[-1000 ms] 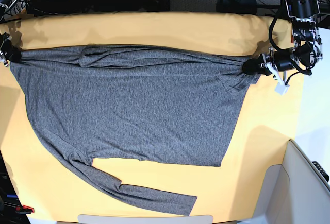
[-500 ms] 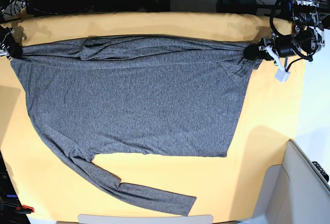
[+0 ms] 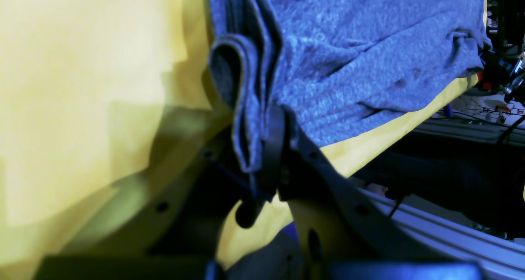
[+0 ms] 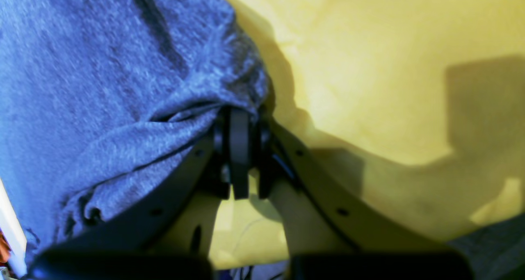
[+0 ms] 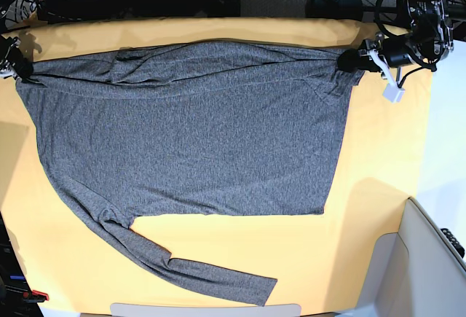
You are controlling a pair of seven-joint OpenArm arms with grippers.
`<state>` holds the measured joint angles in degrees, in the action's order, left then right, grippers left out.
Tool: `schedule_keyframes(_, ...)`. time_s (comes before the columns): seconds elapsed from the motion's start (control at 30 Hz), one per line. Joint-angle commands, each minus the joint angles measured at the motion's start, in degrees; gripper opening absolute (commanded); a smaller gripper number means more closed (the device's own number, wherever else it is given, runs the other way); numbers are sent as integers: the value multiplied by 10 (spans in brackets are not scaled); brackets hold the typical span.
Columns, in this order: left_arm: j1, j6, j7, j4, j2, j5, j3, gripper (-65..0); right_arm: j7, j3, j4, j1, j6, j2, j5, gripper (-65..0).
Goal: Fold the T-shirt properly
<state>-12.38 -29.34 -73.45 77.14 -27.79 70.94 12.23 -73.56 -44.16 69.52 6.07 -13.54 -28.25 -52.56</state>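
I've got the heather-grey long-sleeved knit T-shirt (image 5: 189, 135) spread across the yellow-orange table cloth (image 5: 378, 186), far edge pulled taut between both arms. Left gripper (image 5: 351, 60) is clenched on the bunched fabric at the shirt's far corner on the base view's right; the left wrist view shows several layers of knit pinched between the jaws. Right gripper (image 4: 240, 124) is clamped on the opposite far corner, fabric gathered right at its tips; in the base view it sits at the frame's edge, barely visible. One sleeve (image 5: 193, 269) trails flat toward the near edge, the other lies folded over near the far hem.

My read: this is the stretch-and-position step before a fold. To do it well I'd keep both grips tight, move the two arms evenly so the far edge stays straight, and keep tension low enough that the knit doesn't slip out or drag the cloth. The near sleeve looks likely to need tucking in afterwards.
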Motion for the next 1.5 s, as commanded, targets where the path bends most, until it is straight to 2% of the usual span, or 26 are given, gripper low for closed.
schedule_keyframes(0.0, -8, 7, -31, 1, -8, -40, 9, -646, -60, 24, -12, 14, 10, 16, 69, -650)
schedule_keyframes(0.13, -21, 7, -31, 2, -10, -40, 28, -646, -60, 46, -12, 15, 10, 12, 71, -650)
schedule_keyframes(0.4, -25, 7, -31, 2, -9, -42, 25, -646, -51, 61, -12, 40, 10, -21, 72, -650)
schedule_keyframes(1.03, -25, 8, -31, 2, -9, -43, 28, -646, -51, 57, -11, 110, 10, -10, 69, -650)
schedule_keyframes(1.27, -25, 8, -31, 2, -9, -42, 26, -646, -52, 56, 53, 135, 10, 3, 69, -650)
schedule_keyframes(1.47, -39, 8, -29, 2, -10, -41, 29, -646, -52, 56, 53, 135, 10, 2, 71, -650)
